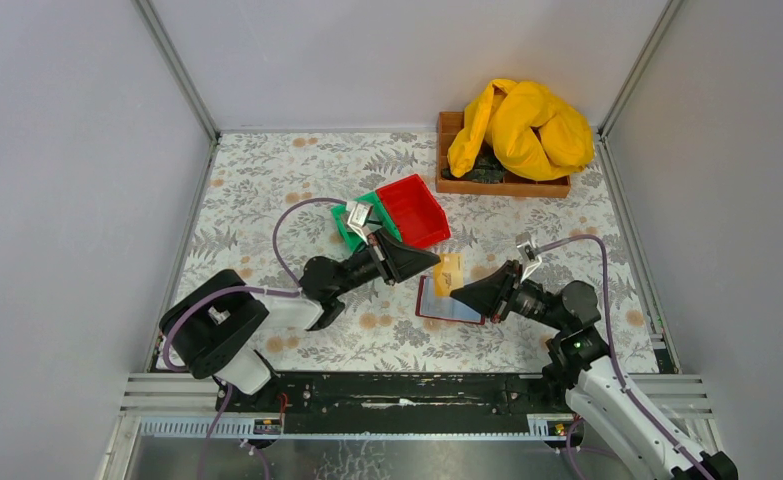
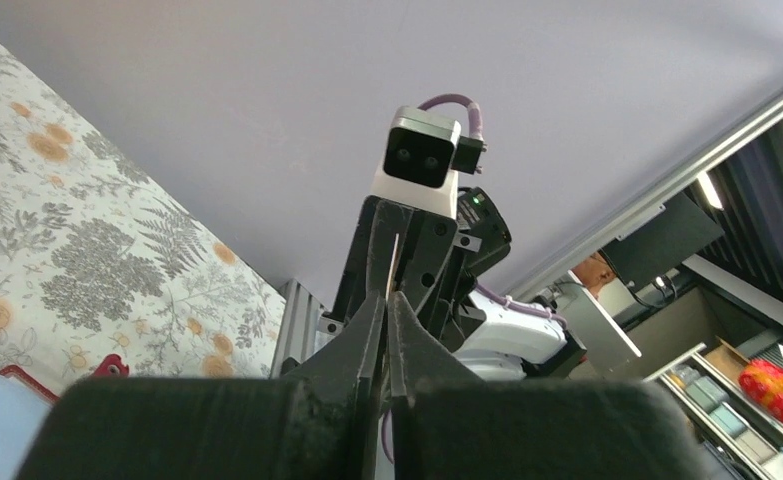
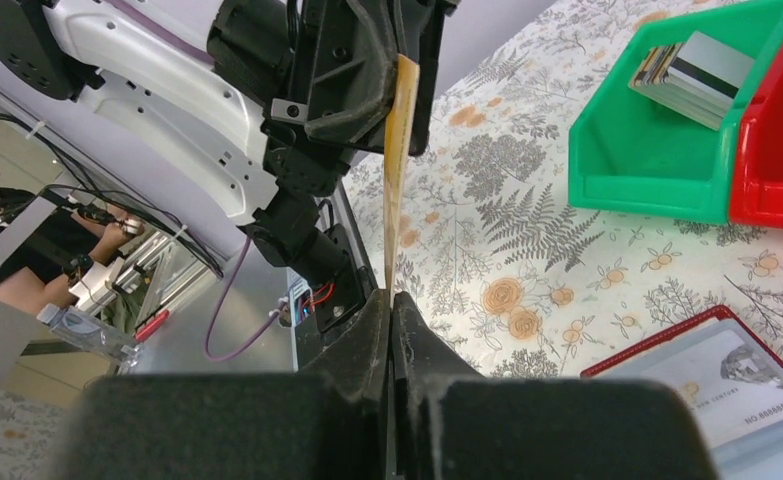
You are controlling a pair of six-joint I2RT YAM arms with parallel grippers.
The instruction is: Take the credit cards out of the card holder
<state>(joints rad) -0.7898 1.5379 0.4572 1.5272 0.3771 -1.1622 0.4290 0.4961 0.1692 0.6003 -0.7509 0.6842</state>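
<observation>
Top external view: my left end effector (image 1: 433, 262) and my right end effector (image 1: 459, 291) meet tip to tip over the middle of the floral worktop (image 1: 267, 185). Both are clamped shut on one tan-gold credit card (image 1: 450, 272). That card is up in the air, clear of the worktop, just above the card holder (image 1: 442, 308).

The holder lies flat and open beneath my right end effector, its grey-blue inner face up inside a dark red border. From my right wrist camera I can see a pale card with printed digits (image 3: 742, 385) in it under the clear face.

From that same camera the gold card shows edge-on as a thin line. It runs from my right fingertips straight up into the left fingers, so each end effector pinches an opposite end.

Behind the left end effector sits a green bin (image 3: 657, 160) holding a stack of grey and white cards (image 3: 692, 65), one with a dark stripe. A red bin (image 1: 414, 208) stands touching its side. In the far right corner, well apart, a yellow cloth (image 1: 522, 125) is heaped in a brown tray (image 1: 497, 186).
</observation>
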